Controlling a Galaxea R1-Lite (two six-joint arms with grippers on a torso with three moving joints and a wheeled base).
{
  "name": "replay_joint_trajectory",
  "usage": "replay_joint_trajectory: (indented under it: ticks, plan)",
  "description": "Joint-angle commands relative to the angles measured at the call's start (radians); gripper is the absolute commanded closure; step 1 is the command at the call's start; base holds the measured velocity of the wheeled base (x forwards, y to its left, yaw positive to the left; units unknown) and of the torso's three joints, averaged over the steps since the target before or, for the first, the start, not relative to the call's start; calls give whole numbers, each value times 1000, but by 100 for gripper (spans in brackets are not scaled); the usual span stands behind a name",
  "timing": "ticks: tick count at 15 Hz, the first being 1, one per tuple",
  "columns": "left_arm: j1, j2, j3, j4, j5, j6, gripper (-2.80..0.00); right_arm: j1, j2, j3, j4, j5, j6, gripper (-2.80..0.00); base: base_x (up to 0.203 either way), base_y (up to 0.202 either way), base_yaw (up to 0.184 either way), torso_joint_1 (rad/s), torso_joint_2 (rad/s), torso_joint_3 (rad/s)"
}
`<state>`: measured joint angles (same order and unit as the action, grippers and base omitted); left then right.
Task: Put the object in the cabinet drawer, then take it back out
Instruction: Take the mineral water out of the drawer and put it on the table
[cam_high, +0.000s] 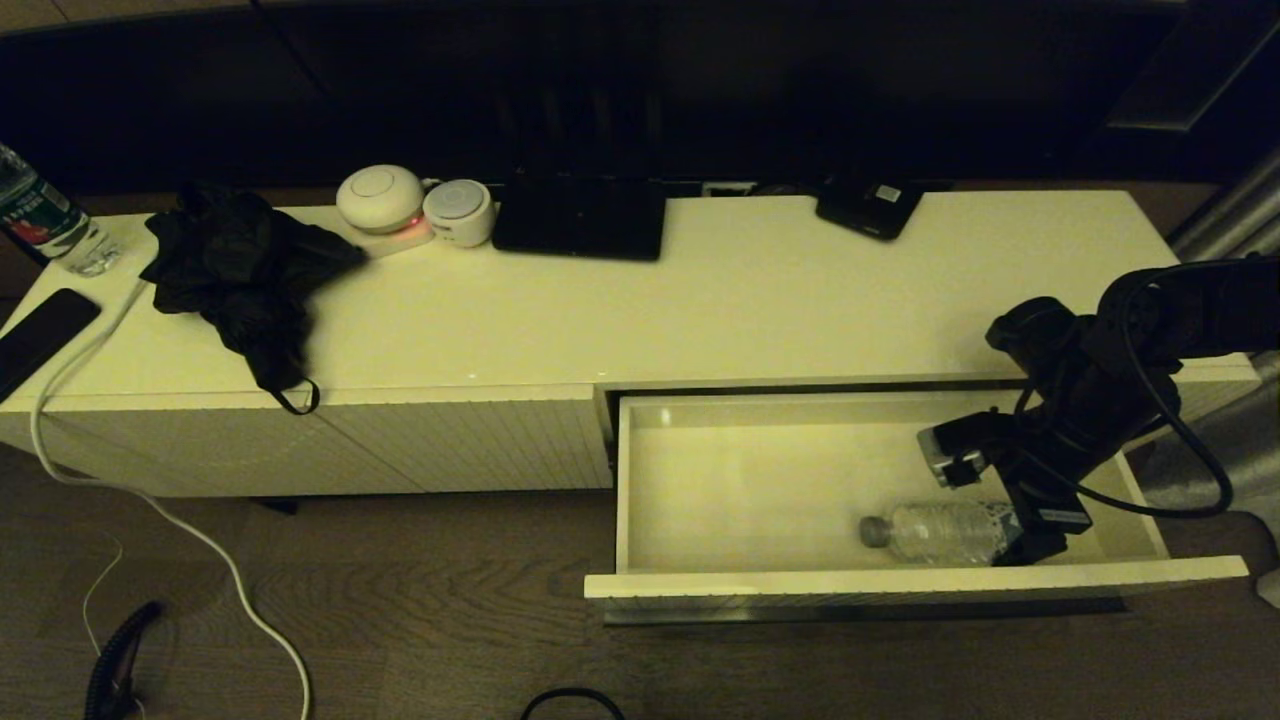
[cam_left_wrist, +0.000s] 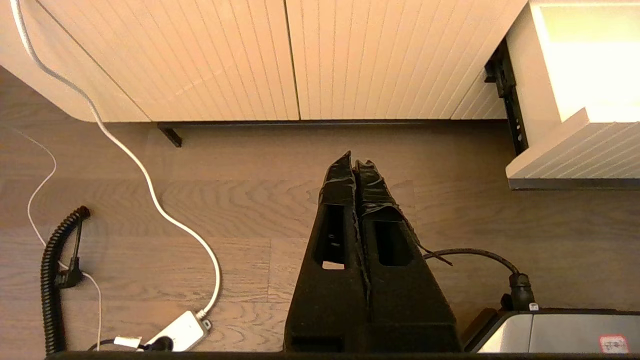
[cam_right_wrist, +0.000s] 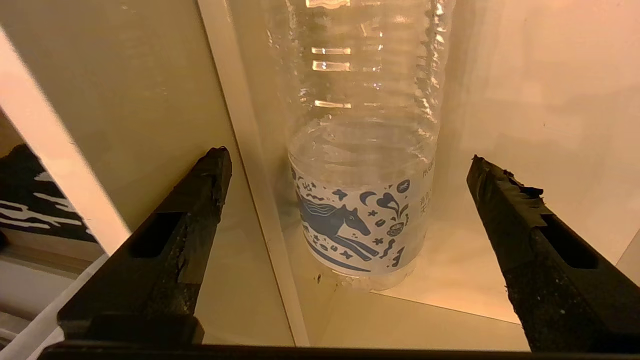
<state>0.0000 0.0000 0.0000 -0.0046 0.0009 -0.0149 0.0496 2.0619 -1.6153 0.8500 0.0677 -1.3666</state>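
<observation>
Nearest, the left gripper (cam_left_wrist: 356, 167) hangs over the wooden floor (cam_left_wrist: 260, 210) in front of the cabinet, its fingers pressed together and holding nothing. A white cable (cam_left_wrist: 150, 185) snakes across the floor beside it.

Next comes the drawer (cam_high: 900, 580), pulled fully out, with its front edge toward the robot. The bottle (cam_high: 940, 531) lies on its side on the drawer floor, close against the inside of the front wall, cap pointing to the robot's left. Most of the drawer floor behind and left of it is bare.

The right gripper (cam_right_wrist: 350, 165) reaches into the drawer at the bottle's base end. Its fingers (cam_right_wrist: 200, 200) are spread wide on either side of the labelled end, with clear gaps to the plastic.

Beyond, the cabinet top (cam_high: 750, 290) carries a black cloth (cam_high: 240, 270) and a second bottle (cam_high: 50, 225) at its far left corner.
</observation>
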Motion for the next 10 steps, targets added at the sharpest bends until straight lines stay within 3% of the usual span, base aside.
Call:
replay_joint_trajectory:
  ticks: [1, 10]
  plan:
    - [0, -2, 0, 0, 1, 0, 0, -8, 3, -3, 2, 1, -8, -280, 0, 0, 0, 0, 0, 0]
    - [0, -2, 2, 0, 1, 0, 0, -31, 7, -5, 1, 5, -9, -280, 0, 0, 0, 0, 0, 0]
